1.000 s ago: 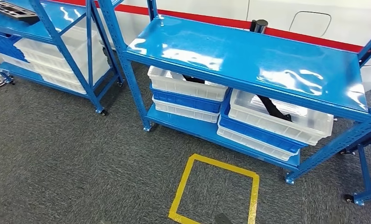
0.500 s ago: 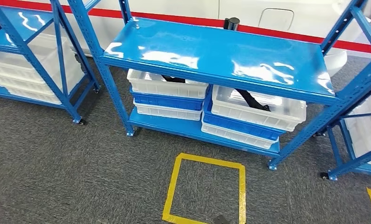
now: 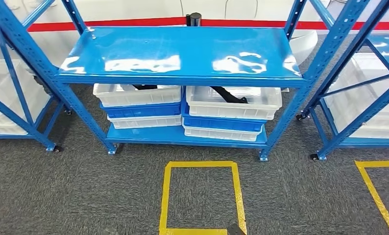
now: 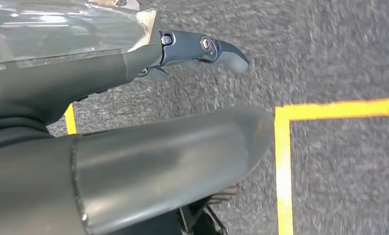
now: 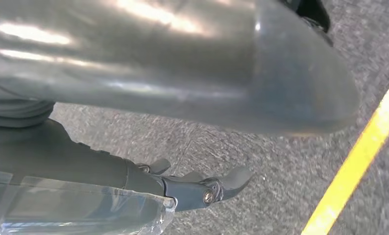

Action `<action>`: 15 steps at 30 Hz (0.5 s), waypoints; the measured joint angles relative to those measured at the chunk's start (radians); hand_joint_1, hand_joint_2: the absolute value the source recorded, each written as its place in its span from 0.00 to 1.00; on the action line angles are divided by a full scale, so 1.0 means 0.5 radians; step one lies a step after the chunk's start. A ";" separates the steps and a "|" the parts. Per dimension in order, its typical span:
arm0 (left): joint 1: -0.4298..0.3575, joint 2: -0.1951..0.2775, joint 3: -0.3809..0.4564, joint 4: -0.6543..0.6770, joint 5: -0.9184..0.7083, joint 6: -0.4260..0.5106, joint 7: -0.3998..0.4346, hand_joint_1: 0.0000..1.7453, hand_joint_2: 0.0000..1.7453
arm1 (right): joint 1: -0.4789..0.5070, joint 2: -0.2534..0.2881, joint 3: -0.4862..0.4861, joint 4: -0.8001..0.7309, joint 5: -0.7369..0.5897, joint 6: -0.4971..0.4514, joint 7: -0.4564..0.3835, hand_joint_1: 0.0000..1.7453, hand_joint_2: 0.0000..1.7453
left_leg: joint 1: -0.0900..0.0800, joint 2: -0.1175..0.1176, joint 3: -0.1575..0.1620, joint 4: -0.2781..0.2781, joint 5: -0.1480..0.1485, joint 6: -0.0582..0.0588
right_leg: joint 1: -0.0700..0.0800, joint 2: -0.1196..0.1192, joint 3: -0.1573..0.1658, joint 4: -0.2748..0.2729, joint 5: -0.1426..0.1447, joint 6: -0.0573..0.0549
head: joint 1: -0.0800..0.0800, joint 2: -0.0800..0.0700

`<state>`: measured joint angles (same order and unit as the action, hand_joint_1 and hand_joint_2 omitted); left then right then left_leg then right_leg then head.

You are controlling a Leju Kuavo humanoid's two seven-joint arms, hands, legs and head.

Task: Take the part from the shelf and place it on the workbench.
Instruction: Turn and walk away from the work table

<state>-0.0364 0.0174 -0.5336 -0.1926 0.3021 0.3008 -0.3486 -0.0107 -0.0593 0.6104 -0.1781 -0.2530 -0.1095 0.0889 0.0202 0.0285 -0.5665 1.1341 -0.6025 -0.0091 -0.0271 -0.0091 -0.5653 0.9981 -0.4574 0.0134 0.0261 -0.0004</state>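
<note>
Grey carpet (image 3: pixel 75 196) covers the floor of a workshop, marked with a yellow taped square (image 3: pixel 201 196) straight ahead in the head view. Beyond the square a blue metal shelf unit (image 3: pixel 182 54) on small castors is seen squarely, backed by a white wall with a red stripe (image 3: pixel 133 22). Its glossy upper deck carries nothing; a small dark cylinder (image 3: pixel 194 19) stands behind the back edge. On the lower deck two stacks of white and blue plastic bins (image 3: pixel 222 122) are set side by side. A black part (image 3: pixel 229 95) is seen lying in the top right bin, and another dark piece (image 3: pixel 144 86) in the top left bin; which is wanted cannot be told. More blue racks with white bins stand to either side. In the wrist views the left hand (image 4: pixel 192 51) and the right hand (image 5: pixel 197 188) are seen hanging over the carpet, fingers loosely extended and nothing held. Judged from this, the task is barely begun: the shelf is faced, but nothing has been reached for, and the part is not yet taken or carried to the workbench.
</note>
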 joint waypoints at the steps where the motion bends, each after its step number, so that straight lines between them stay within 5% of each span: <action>1: 0.004 0.000 -0.001 0.000 0.000 0.000 0.002 0.00 0.00 | -0.001 0.001 0.000 0.000 0.000 0.000 -0.001 0.00 0.00 | 0.000 -0.037 -0.071 0.141 -0.065 0.000 | 0.004 0.028 -0.002 0.000 0.000 -0.008 | -0.001 0.000; 2: 0.007 -0.001 -0.001 0.000 0.000 0.000 0.003 0.00 0.00 | -0.001 0.002 0.000 0.000 0.000 0.000 -0.001 0.00 0.00 | 0.000 -0.053 -0.130 0.247 -0.099 0.001 | 0.009 0.057 -0.002 0.001 0.001 -0.010 | -0.001 0.000; 4: 0.008 0.000 -0.002 0.000 0.001 0.000 0.006 0.00 0.00 | 0.004 0.002 0.000 0.000 0.000 0.000 -0.002 0.00 0.00 | 0.000 -0.064 -0.152 0.250 -0.036 0.010 | 0.015 0.115 0.003 0.002 0.000 -0.010 | -0.001 0.000; 7: 0.007 0.002 -0.003 0.000 0.002 0.001 0.006 0.00 0.00 | 0.001 0.002 0.000 0.000 0.001 0.000 -0.003 0.00 0.00 | 0.003 -0.164 0.005 -0.122 0.184 0.037 | 0.021 0.198 0.010 0.007 0.001 -0.005 | 0.000 0.000; 9: 0.007 0.005 -0.003 0.000 0.005 0.004 0.006 0.00 0.00 | -0.003 0.004 0.001 0.000 0.002 -0.003 -0.010 0.00 0.00 | -0.001 -0.224 0.054 -0.245 0.219 0.047 | 0.023 0.240 -0.005 0.009 0.007 0.013 | 0.000 0.000; 11: 0.005 0.005 -0.004 -0.001 0.010 0.017 0.002 0.00 0.00 | 0.001 0.004 0.006 0.000 0.013 -0.020 -0.026 0.00 0.00 | -0.007 -0.197 0.055 -0.263 0.224 0.060 | 0.019 0.268 -0.023 0.004 0.017 0.041 | -0.001 0.000; 13: 0.002 0.004 -0.003 -0.003 0.014 0.030 -0.006 0.00 0.00 | 0.006 0.002 0.017 0.000 0.029 -0.043 -0.038 0.00 0.00 | -0.004 -0.161 0.063 -0.288 0.242 0.086 | 0.021 0.197 -0.059 0.054 -0.010 0.054 | 0.004 0.000; 15: 0.005 0.005 -0.002 -0.003 0.018 0.035 -0.010 0.00 0.00 | -0.001 0.003 0.028 0.000 0.038 -0.053 -0.040 0.00 0.00 | -0.004 -0.123 0.068 -0.303 0.253 0.102 | 0.025 0.082 -0.163 0.262 -0.108 0.047 | 0.011 0.000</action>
<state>-0.0340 0.0196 -0.5345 -0.1942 0.3109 0.3185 -0.3534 -0.0113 -0.0578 0.6243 -0.1781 -0.2340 -0.1359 0.0687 0.0181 -0.0332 -0.5327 0.9828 -0.4762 0.0420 -0.0146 0.0318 -0.6468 1.1288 -0.5113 0.0368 0.0317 -0.0004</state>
